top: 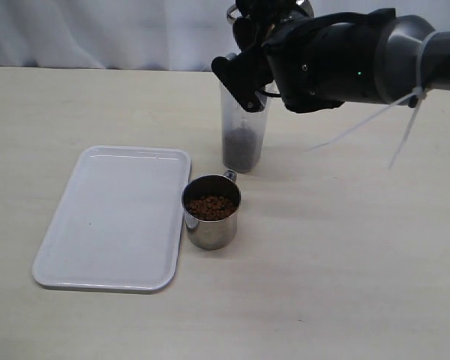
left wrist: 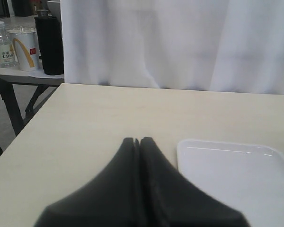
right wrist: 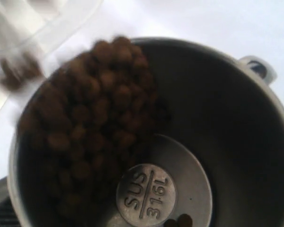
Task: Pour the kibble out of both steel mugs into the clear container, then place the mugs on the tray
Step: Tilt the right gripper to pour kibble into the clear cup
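The right gripper (top: 255, 52) clamps the tipped mug (right wrist: 217, 118) over the clear container (top: 244, 142). Its kibble (right wrist: 99, 109) may overshoot that narrow rim toward the full mug (top: 211, 212) at six o'clock. The left gripper (left wrist: 139, 142) sits pressed together.

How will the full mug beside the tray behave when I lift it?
The steel mug is probably rigid and fairly heavy for its size, since kibble fills most of it. Its shiny wall may be slippery, so it could slide in a loose grip. Short and wide, it looks unlikely to tip, but tilting it would likely spill pellets.
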Controlling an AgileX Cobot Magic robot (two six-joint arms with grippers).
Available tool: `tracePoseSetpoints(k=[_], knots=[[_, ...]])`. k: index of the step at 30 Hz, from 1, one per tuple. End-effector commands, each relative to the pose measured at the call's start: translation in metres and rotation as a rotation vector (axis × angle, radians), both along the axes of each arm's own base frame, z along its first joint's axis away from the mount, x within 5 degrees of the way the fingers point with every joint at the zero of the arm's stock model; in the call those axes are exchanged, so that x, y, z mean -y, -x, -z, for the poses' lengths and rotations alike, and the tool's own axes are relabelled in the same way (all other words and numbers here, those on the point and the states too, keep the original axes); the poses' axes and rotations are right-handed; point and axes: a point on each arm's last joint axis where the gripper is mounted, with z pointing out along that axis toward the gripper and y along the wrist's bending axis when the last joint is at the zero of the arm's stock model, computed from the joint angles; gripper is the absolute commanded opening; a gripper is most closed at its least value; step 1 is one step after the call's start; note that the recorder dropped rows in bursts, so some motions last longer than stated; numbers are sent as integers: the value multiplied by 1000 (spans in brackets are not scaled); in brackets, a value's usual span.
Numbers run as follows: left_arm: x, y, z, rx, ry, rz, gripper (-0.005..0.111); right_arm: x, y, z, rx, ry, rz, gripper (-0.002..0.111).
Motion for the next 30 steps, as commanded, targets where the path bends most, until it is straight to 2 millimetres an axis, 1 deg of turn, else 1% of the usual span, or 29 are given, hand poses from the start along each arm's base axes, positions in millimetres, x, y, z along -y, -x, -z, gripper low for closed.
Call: tracePoseSetpoints(k=[1, 30], knots=[[0, 0, 1, 4, 2, 0, 0, 1, 0, -6, 27, 16, 5, 4], [0, 0, 0, 11, 3, 0, 0, 0, 0, -8, 35, 35, -3, 4]])
